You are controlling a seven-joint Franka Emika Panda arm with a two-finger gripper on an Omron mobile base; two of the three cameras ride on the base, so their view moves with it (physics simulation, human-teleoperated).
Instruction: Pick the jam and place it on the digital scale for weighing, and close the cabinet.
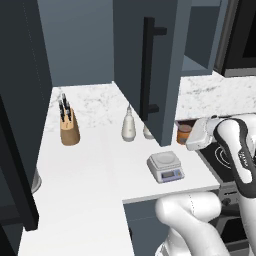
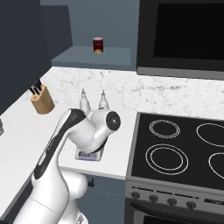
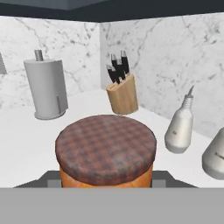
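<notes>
On the white worktop (image 1: 95, 165), close to its front edge, sits the scale (image 1: 166, 166), light grey with its bluish display facing forward. The jam (image 1: 183, 134) stands well behind it, beside the open cabinet (image 1: 150, 55) door's lower corner and right at the robot's white wrist, so it is not on the scale. From the hand camera the jam (image 3: 106, 151) looms large at the bottom centre, its brown checked lid on top and a strip of orange body under it. The gripper's fingertips are hidden there by the jar and the lower margin, so I cannot tell whether they are apart, together or clamped on the jar.

The cabinet door stands swung out over the worktop, its long black handle (image 1: 148, 67) vertical. Two white teardrop bottles stand near the marble backsplash: one bottle (image 1: 129, 126) in the open, the second bottle (image 1: 148, 132) half hidden behind the door's edge. A knife block (image 1: 69, 126) stands well to their left. The hand camera also shows a paper-towel roll (image 3: 45, 89) upright on its holder, left of the knife block. In the right base view a dark red can (image 2: 98, 44) rests on a shelf above the backsplash, and a black stove (image 2: 179, 153) adjoins the worktop.
</notes>
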